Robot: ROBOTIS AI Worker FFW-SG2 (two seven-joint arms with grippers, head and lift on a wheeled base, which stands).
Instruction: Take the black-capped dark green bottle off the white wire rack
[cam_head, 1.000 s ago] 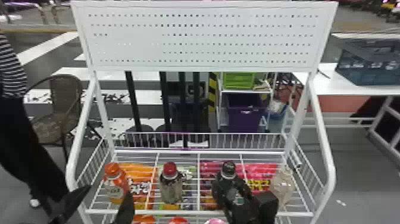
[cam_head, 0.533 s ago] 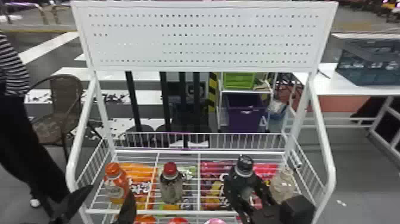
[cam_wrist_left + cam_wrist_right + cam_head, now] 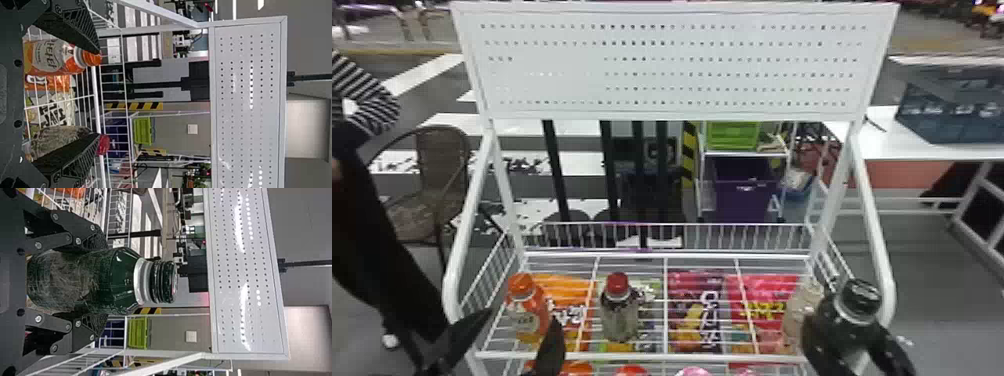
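The right hand (image 3: 99, 283) clasps the dark green bottle (image 3: 124, 282) round its body, likely the best hold; the bottle seems stiff, slippery, fairly heavy.

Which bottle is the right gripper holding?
The black-capped dark green bottle: it sits between the right gripper's fingers, while the orange-capped bottle, red-capped bottle and pale bottle are on the rack.

So the dark green bottle (image 3: 119, 280) is pretty glossy, with a ridged black cap (image 3: 163, 282) on and a pale ring (image 3: 143, 281) under it. It's gripped around the body, more or less upright, by the white wire rack's (image 3: 632, 357) right front corner, probably clear of the shelf, hard to tell.
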